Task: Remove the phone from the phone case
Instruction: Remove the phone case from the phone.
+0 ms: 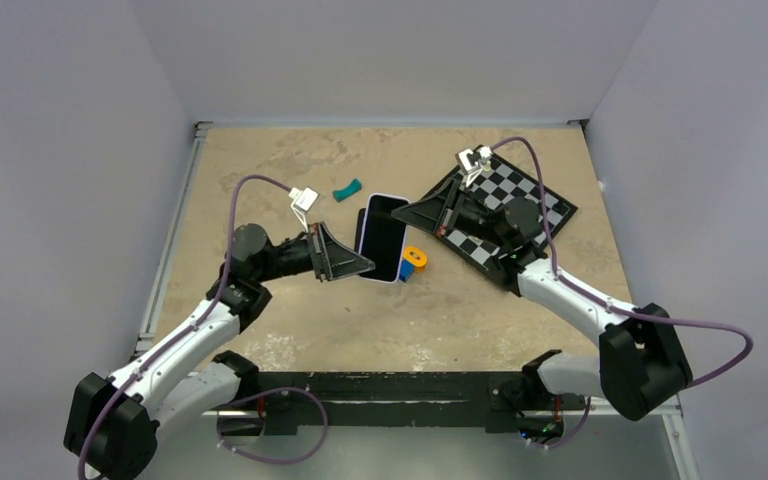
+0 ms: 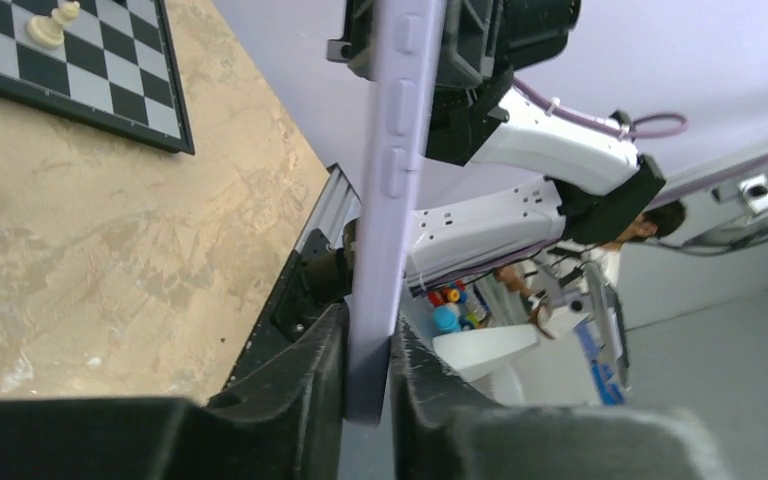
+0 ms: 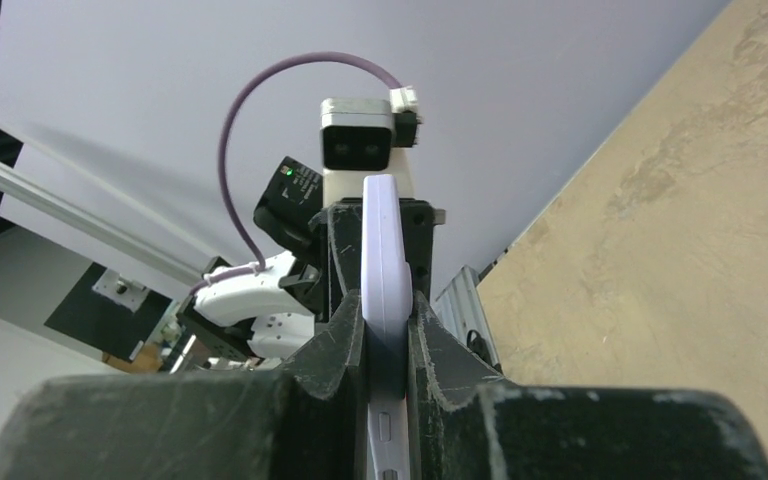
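Above the middle of the table (image 1: pixel 290 320), I hold the phone (image 1: pixel 382 238) in its lilac case (image 2: pixel 392 180) between both claws, dark screen facing up. My left claw (image 1: pixel 365 265) is clamped on the case's near left edge and my right claw (image 1: pixel 400 210) on its far right edge. Both pairs of fingers press tight against the lilac rim.

From either wrist I see the case edge-on only, so the screen is hidden there. I cannot tell whether the phone has begun to part from the case. Raised side buttons show on the rim. I can read no brand or writing anywhere.

An orange piece (image 1: pixel 416 256) and a blue block (image 1: pixel 406 270) lie just beside the phone's right edge, the block partly hidden under it. A teal piece (image 1: pixel 346 189) lies near the phone's far end. A chessboard (image 1: pixel 545 195) sits at the far right, partly covered by my right arm, with a pale chess piece (image 2: pixel 52 25) on it.
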`<state>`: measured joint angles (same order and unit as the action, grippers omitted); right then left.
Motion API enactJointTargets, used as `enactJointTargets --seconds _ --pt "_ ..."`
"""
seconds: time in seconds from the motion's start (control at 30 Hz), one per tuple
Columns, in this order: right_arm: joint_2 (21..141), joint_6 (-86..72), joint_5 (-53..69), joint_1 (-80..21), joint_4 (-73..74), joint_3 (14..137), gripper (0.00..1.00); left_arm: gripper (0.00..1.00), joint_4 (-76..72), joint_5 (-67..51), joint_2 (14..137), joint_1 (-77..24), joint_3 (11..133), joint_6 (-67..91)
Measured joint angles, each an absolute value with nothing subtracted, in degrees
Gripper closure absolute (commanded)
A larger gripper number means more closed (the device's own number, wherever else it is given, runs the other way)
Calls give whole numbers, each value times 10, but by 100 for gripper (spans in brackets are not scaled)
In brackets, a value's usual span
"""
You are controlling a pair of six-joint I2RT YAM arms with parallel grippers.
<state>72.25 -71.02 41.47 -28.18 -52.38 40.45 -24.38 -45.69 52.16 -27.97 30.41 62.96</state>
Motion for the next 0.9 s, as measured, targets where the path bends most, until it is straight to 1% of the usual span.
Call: enactJointTargets --seconds 0.03,0.07,0.17,0.23,0.27,0.33,0.4,0.43,0.5,0.53,0.57,0.6,0.63,0.67,0.7,0.73,0.77,0.8,0.9 --pt "722 -707 413 -283 -523 404 97 96 -250 -458 525 -282 305 635" --pt "722 -705 410 -284 -521 404 90 100 -259 -462 528 -283 306 635" --pt "720 -706 401 -286 -519 404 66 100 -269 -466 529 -285 310 635" --pt "719 -704 400 -290 -520 404 53 100 -269 -466 527 -286 311 637" --pt "718 -699 402 -296 -521 404 48 100 -265 -466 526 -286 313 639" --pt "718 -695 405 -309 -524 404 47 100 -259 -465 524 -286 314 640" --pt "718 -691 407 -320 -526 404 49 100 -254 -463 522 -286 315 641" --pt "718 -690 408 -324 -526 404 55 100 -251 -464 521 -286 316 641" --pt "719 -689 411 -327 -527 404 69 100 -248 -464 519 -287 318 640" --pt "720 -689 411 -328 -529 404 79 100 -246 -466 519 -287 321 639" --pt "722 -689 411 -327 -530 404 91 100 -246 -467 517 -287 324 639" --pt "725 -690 411 -327 -536 404 100 100 -245 -469 517 -288 326 639" --pt "729 -699 411 -327 -542 404 100 99 -244 -471 515 -289 328 635" --pt "733 -705 412 -327 -548 404 100 88 -241 -472 512 -289 330 632" --pt "737 -710 412 -327 -553 404 100 67 -238 -472 510 -289 331 629" --pt "743 -718 415 -327 -562 404 100 56 -227 -471 507 -289 333 626" --pt "745 -722 416 -327 -568 404 100 51 -221 -470 505 -289 334 623" --pt "749 -726 418 -328 -577 403 100 49 -213 -468 501 -289 335 621" --pt "756 -738 423 -328 -585 402 100 49 -192 -464 478 -289 335 615"
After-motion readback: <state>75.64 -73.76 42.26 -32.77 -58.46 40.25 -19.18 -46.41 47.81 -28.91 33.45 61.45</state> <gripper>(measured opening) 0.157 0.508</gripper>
